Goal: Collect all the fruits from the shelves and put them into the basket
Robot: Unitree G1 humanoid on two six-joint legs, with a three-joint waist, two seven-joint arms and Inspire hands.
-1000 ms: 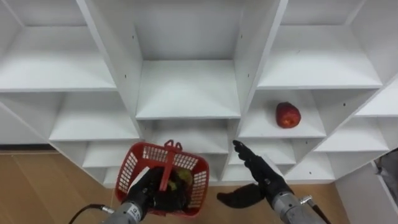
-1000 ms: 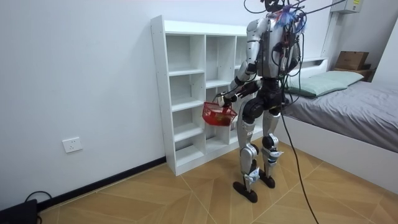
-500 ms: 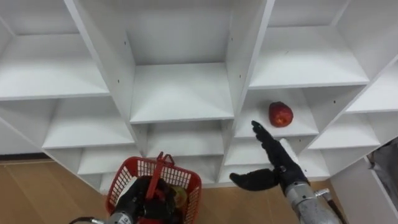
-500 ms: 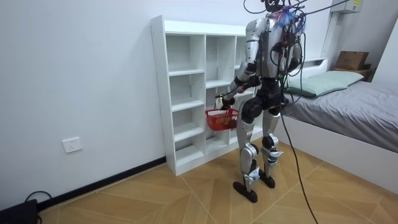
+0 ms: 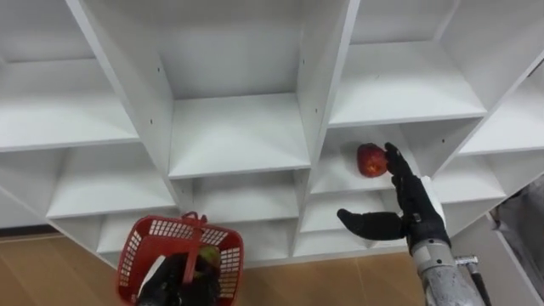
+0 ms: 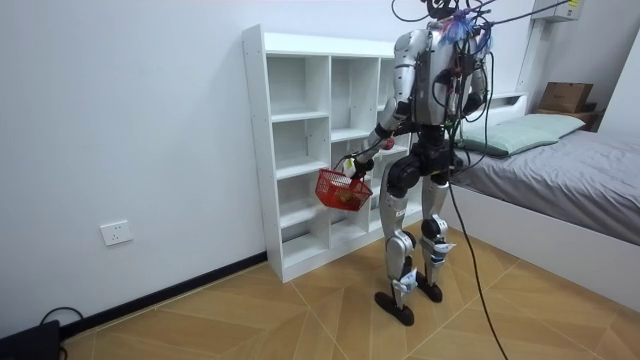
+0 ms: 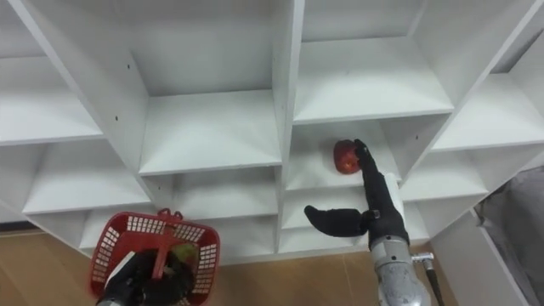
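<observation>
Standing on the wooden floor [image 6: 300, 320] before the white closet [image 5: 238, 136], with a bed [image 6: 560, 170] at the room view's right, the robot is seen upright. A red apple [image 5: 371, 160] is placed on a shelf in the closet column just right of the centre one. The right hand [image 5: 416, 212] is raised toward this shelf; its fingers [image 5: 398, 166] are kept straight and close together, and the thumb is spread out to the left. The fingertips are found at the right side of the apple, but real contact cannot be confirmed. A red basket [image 5: 140, 255] is held low at the left, in front of the lower shelves, and the left hand [image 5: 174, 285] is closed round its handle. Something yellow-green [image 5: 206, 255] is seen inside the basket, but what fruit it is cannot be told.
</observation>
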